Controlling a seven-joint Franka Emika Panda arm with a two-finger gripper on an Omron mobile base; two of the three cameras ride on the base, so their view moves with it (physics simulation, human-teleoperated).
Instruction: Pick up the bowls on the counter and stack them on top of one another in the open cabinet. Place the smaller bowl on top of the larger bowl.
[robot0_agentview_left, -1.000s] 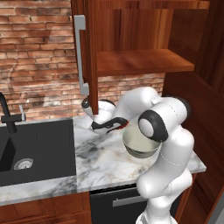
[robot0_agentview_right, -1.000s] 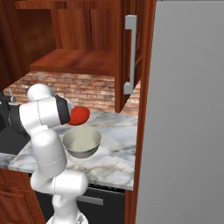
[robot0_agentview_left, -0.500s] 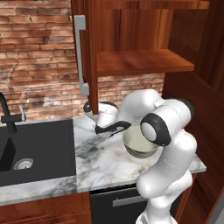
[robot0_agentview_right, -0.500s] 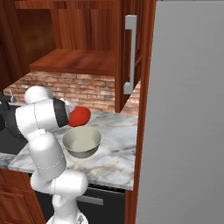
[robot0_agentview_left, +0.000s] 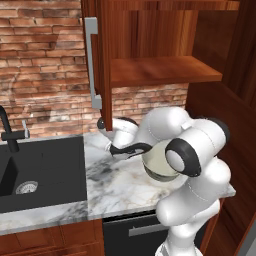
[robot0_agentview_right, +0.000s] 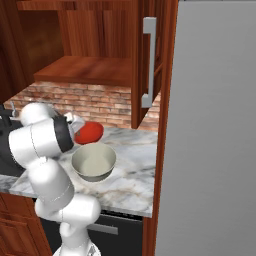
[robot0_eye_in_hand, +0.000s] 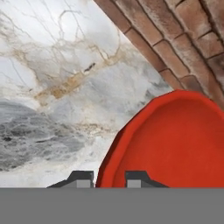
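Observation:
The smaller bowl (robot0_eye_in_hand: 175, 140), glossy red, has its rim between my fingertips, and my gripper (robot0_eye_in_hand: 109, 178) is shut on that rim. It shows tilted just over the counter (robot0_agentview_right: 135, 170) by the brick wall as the smaller bowl (robot0_agentview_right: 89, 132). The larger bowl (robot0_agentview_right: 94, 161), grey-beige with a cream inside, stands upright on the marble in front of it; my arm partly covers the larger bowl (robot0_agentview_left: 156, 165). My gripper (robot0_agentview_left: 111, 149) hangs low over the counter (robot0_agentview_left: 120, 182), below the open cabinet (robot0_agentview_left: 165, 70) and its bare shelf (robot0_agentview_right: 85, 70).
The cabinet door with its grey bar handle (robot0_agentview_left: 92, 65) hangs open just above my hand. A black sink (robot0_agentview_left: 40, 170) with a dark faucet (robot0_agentview_left: 7, 131) lies left of the marble. A tall grey panel (robot0_agentview_right: 215, 125) bounds the right side.
My elbow has swung slightly to the right and the hand has dipped a little. The red bowl stays in the jaws, almost where it was.

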